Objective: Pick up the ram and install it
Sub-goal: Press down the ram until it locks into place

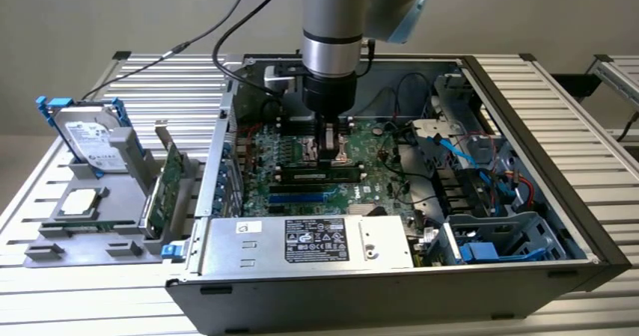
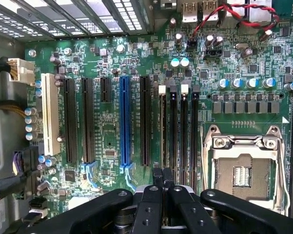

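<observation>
Black gripper [image 2: 162,176] links sit closest to the wrist camera, and its two narrow fingers are pressed together, tips side by side, over the row of black memory slots [image 2: 178,131]. Whether the tips touch a slot cannot be told. Next to the slots lies the open metal CPU socket [image 2: 241,170], and on their other side a long blue expansion slot [image 2: 124,122], black slots and a white slot [image 2: 49,114]. Twisted red and black wires [image 2: 234,14] cross the green motherboard [image 2: 107,141].

In the exterior view the arm reaches down from the top centre of the frame into the open computer case [image 1: 559,201], with the gripper [image 1: 328,153] low over the board. The ram [image 1: 319,175] stands on its long edge at the centre of the frame, just below the fingertips, in the memory-slot area; contact cannot be made out. A labelled power supply [image 1: 310,242] fills the case's lower middle. At the exterior view's left, a grey holder [image 1: 60,239] carries a hard drive [image 1: 90,138], a processor chip [image 1: 80,201] and a green expansion card [image 1: 164,182].
</observation>
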`<state>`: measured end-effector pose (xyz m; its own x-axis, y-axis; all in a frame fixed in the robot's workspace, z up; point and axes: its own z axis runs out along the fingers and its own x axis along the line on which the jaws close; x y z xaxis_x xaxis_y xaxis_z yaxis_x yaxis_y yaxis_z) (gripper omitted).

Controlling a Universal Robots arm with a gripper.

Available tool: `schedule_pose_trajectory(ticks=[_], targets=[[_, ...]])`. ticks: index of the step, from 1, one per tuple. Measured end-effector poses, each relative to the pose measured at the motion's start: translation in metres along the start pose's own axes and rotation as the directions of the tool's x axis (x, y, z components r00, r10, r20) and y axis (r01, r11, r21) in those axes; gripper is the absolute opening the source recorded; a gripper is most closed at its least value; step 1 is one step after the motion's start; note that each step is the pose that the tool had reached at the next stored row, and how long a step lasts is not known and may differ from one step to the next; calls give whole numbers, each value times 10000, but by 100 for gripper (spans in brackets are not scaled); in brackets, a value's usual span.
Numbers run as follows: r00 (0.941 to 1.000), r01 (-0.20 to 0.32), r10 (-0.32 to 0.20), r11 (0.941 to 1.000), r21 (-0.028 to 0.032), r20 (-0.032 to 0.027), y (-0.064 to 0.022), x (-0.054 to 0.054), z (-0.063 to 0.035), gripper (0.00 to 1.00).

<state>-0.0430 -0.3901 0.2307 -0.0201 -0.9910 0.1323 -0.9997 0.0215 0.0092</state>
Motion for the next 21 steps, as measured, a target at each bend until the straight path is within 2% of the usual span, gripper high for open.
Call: schedule_pose_trajectory(ticks=[18,21], targets=[[10000,-89,89,10000,-26,-7,-3,-9,74,11],[10000,-94,94,9999,-59,28,-5,-8,38,11]])
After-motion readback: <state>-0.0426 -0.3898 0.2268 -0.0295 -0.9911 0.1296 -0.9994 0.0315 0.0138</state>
